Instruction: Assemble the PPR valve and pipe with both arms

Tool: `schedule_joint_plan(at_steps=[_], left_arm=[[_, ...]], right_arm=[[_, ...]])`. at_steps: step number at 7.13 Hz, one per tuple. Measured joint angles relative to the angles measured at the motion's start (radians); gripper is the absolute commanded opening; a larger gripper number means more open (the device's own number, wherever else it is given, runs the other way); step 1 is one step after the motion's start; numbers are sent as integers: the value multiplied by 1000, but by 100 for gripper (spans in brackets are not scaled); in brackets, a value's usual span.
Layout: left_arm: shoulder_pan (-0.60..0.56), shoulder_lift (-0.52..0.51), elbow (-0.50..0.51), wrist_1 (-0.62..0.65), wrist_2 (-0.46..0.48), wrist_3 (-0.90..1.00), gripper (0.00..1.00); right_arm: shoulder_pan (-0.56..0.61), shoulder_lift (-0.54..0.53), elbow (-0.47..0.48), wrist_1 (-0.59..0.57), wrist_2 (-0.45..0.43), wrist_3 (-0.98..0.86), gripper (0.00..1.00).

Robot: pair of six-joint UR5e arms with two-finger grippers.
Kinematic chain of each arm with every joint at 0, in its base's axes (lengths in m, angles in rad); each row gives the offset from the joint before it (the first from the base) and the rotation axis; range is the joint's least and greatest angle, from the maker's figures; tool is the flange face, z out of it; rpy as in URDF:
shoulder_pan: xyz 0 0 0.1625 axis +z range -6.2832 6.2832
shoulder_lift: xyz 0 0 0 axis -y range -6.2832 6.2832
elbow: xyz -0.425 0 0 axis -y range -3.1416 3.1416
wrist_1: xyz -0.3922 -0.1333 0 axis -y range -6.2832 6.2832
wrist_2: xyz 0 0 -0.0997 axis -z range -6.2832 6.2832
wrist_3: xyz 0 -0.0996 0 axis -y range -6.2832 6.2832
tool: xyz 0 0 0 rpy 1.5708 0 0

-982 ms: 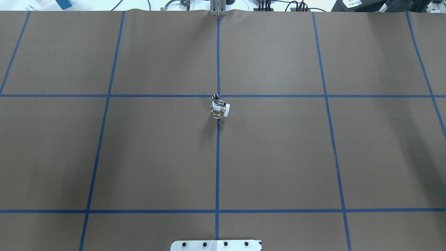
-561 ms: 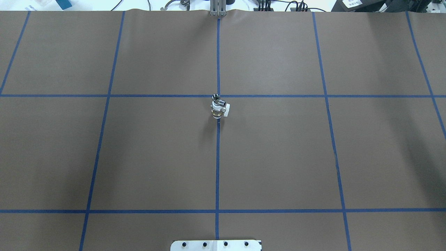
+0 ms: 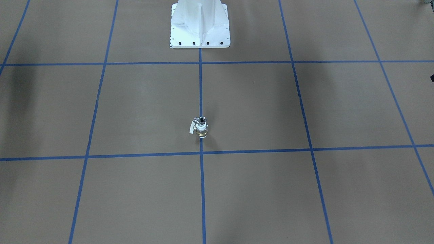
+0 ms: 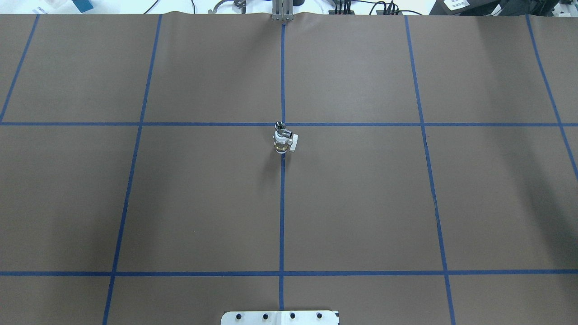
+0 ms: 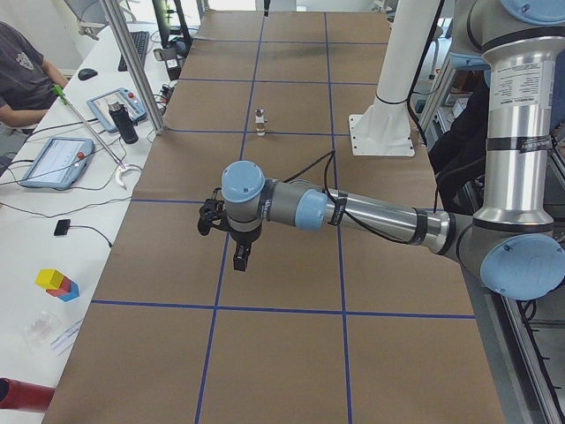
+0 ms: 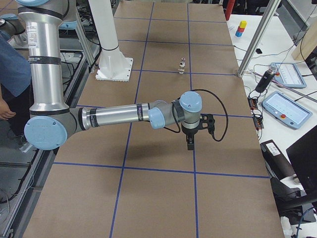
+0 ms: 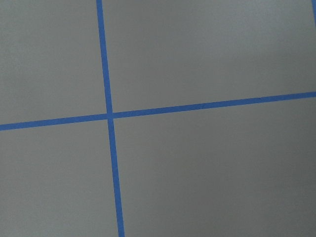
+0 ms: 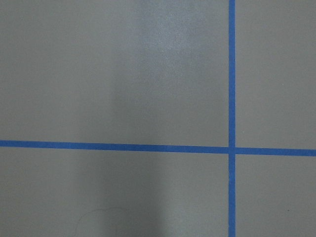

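The valve stands upright on the table, on the middle blue line just beside a crossing of lines, and the pipe sits at its top with the dark bore turned up. The left gripper and the right gripper hang over the table, each pointing down and well apart from the valve. They show only in the side views, so it cannot be told if their fingers are spread or pressed together.

The PPR valve stands upright, the pipe seated atop.
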Motion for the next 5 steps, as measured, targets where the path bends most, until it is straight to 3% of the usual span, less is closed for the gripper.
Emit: schedule_joint_plan(at_steps=[5], left_arm=[[-1, 4, -13, 1, -5, 0, 100]], right_arm=[[1, -1, 3, 0, -1, 0, 100]])
